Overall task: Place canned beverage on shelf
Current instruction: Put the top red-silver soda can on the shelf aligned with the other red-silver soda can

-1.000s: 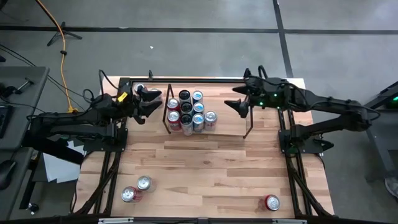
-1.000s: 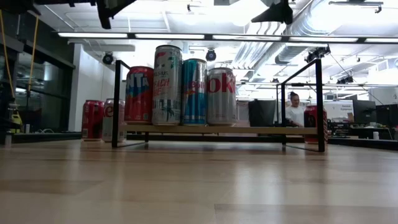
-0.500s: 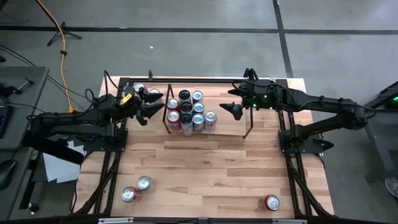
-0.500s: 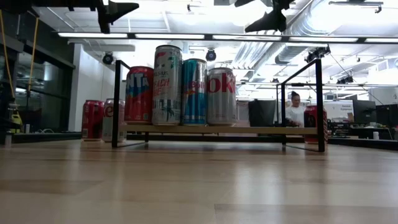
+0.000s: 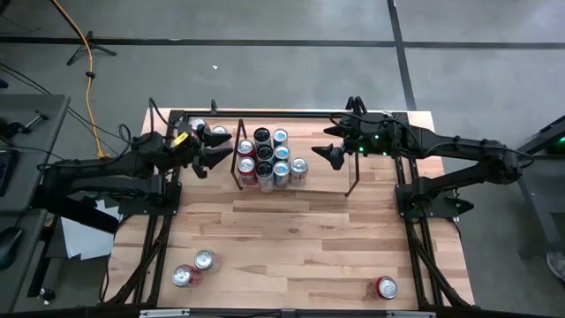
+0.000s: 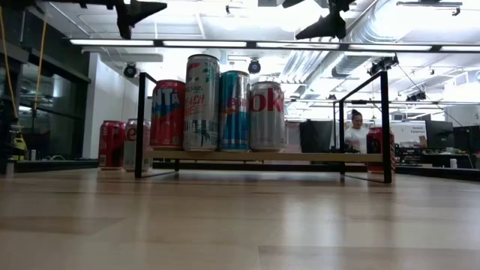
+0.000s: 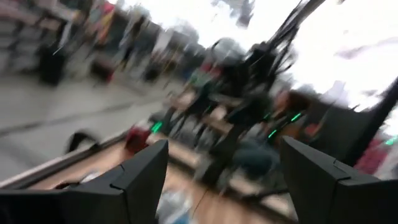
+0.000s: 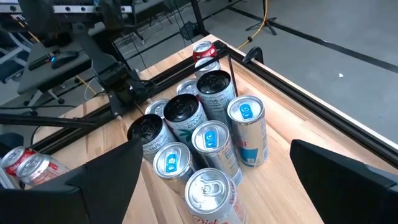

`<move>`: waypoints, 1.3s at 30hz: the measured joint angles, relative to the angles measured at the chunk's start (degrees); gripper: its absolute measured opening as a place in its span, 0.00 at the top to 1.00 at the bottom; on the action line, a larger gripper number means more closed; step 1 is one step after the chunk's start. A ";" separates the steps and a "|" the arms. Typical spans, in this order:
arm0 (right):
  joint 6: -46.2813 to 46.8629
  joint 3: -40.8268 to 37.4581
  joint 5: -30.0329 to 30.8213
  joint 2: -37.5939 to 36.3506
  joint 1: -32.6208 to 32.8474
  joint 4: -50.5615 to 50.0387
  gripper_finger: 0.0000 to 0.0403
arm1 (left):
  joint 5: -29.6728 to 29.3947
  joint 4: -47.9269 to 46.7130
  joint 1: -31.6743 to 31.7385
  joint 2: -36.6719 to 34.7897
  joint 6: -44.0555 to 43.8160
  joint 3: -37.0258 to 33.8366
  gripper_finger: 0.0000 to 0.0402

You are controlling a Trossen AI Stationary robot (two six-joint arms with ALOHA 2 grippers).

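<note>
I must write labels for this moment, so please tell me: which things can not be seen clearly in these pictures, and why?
- Left wrist view: motion blur smears everything beyond the open left gripper.
- Low view: the front row of tall cans on the black rod shelf with wooden top hides the cans behind.
- High view: brands on the three loose cans near the wooden table edge are too small.
- Low view: right gripper partly cut off by the top edge.

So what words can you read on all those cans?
"oke": silver can, far right of the row on the shelf; its first letter is hidden.
"EACH": tall silver can, partly legible.
Red can, blue can and the floor cans: lettering too blurred or cut off to read.
</note>
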 joint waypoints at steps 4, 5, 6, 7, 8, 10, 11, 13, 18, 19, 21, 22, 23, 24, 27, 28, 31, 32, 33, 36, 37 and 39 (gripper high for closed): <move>1.29 0.02 0.02 0.00 0.00 -0.24 0.03 | -5.03 -26.66 1.55 3.35 2.48 12.82 0.37; 1.86 0.02 0.00 0.00 0.02 -0.26 0.03 | -6.43 -32.52 2.37 4.79 2.99 16.06 0.38; 2.36 0.00 0.00 0.00 0.00 -0.26 0.03 | -7.69 -37.74 3.46 6.23 3.13 19.10 0.38; 2.50 0.02 0.00 0.00 0.02 -0.26 0.03 | -8.81 -42.11 4.69 7.67 3.15 22.06 0.39; 2.54 0.01 0.00 0.00 0.01 -0.26 0.03 | -9.80 -45.67 6.16 8.95 3.15 24.81 0.39; 2.56 0.00 0.00 0.00 0.00 -0.35 0.03 | -10.24 -51.35 9.66 11.55 3.17 28.87 0.40; 2.56 0.00 0.01 0.00 0.01 -0.37 0.03 | -9.66 -53.82 11.60 12.88 3.19 30.50 0.40; 2.56 0.02 0.00 0.00 0.00 -0.58 0.03 | -6.68 -57.82 15.65 15.50 3.70 32.55 0.41; 2.56 0.00 0.00 0.00 0.01 -2.25 0.03 | 3.72 -67.19 26.64 23.10 5.08 32.86 0.42; 2.58 0.00 0.00 0.00 0.01 -2.51 0.03 | 5.06 -68.89 28.68 25.00 5.89 32.82 0.42; 3.64 0.02 0.00 0.00 0.02 -3.07 0.03 | 6.16 -70.12 32.24 28.71 7.04 32.80 0.42; 4.45 0.00 0.00 0.00 0.00 -3.37 0.03 | 6.46 -69.73 33.86 30.35 7.06 32.80 0.42; 5.14 0.02 -0.02 0.00 0.02 -3.59 0.03 | 6.56 -69.47 35.36 31.91 7.22 32.80 0.42; 5.79 0.01 -0.01 0.00 0.02 -3.86 0.03 | 6.54 -69.19 36.64 33.19 7.93 32.80 0.42; 6.64 0.00 -0.03 0.00 0.02 -4.84 0.03 | 6.80 -68.22 38.90 36.53 13.55 32.84 0.42; 6.62 0.01 -0.05 0.00 0.02 -5.04 0.03 | 6.85 -68.36 39.11 37.66 16.44 32.82 0.42; 6.58 0.00 -0.09 0.00 0.02 -5.37 0.03 | 7.07 -68.45 39.12 40.62 23.69 32.82 0.42; 6.58 0.02 -0.11 0.00 0.02 -5.38 0.03 | 7.09 -68.50 39.12 41.46 25.33 32.82 0.42; 6.58 0.00 -0.11 0.00 0.02 -5.35 0.03 | 7.10 -68.50 39.12 42.19 26.56 32.82 0.42; 7.52 0.00 -0.20 0.00 0.02 -5.40 0.03 | 7.07 -68.88 39.14 44.03 29.19 33.24 0.42; 7.82 0.01 -0.31 0.00 0.02 -5.39 0.03 | 6.94 -68.91 39.12 44.56 29.66 33.65 0.42; 7.96 0.00 -0.30 0.00 0.02 -5.41 0.03 | 6.70 -68.95 39.12 45.25 30.64 34.67 0.42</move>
